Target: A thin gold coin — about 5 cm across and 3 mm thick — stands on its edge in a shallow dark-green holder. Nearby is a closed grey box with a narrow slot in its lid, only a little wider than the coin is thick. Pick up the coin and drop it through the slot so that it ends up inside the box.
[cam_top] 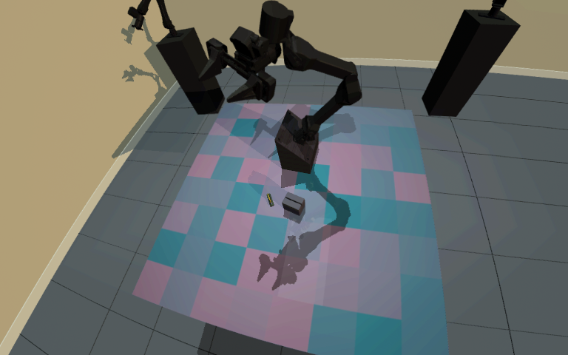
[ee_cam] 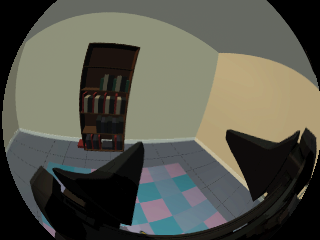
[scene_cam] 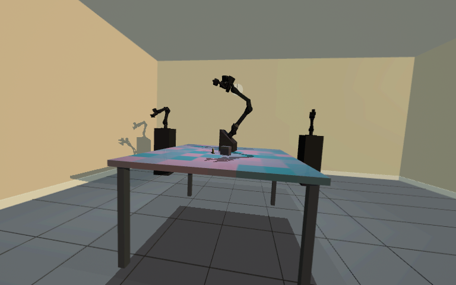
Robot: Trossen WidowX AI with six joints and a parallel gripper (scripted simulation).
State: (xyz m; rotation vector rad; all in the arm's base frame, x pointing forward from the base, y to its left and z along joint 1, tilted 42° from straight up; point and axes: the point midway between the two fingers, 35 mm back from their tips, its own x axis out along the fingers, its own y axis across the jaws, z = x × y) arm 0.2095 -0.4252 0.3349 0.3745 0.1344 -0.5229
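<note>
The coin (cam_top: 270, 200) stands on edge in its holder (cam_top: 271, 202) on the surface (cam_top: 376, 268), just beside the slotted grey box (cam_top: 293, 204). The tool (cam_top: 234, 79) hangs high above with fingers spread wide, holding nothing. Nothing appears done: approach, grasp and drop through the slot all remain.

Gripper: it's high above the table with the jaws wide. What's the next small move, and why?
Probably lower the gripper toward the coin, lining the jaws up across its faces. The coin stands on edge in its holder beside the grey box, untouched, and the open gripper holds nothing, hangs well above the table, and in the wrist view faces out at the room.
</note>
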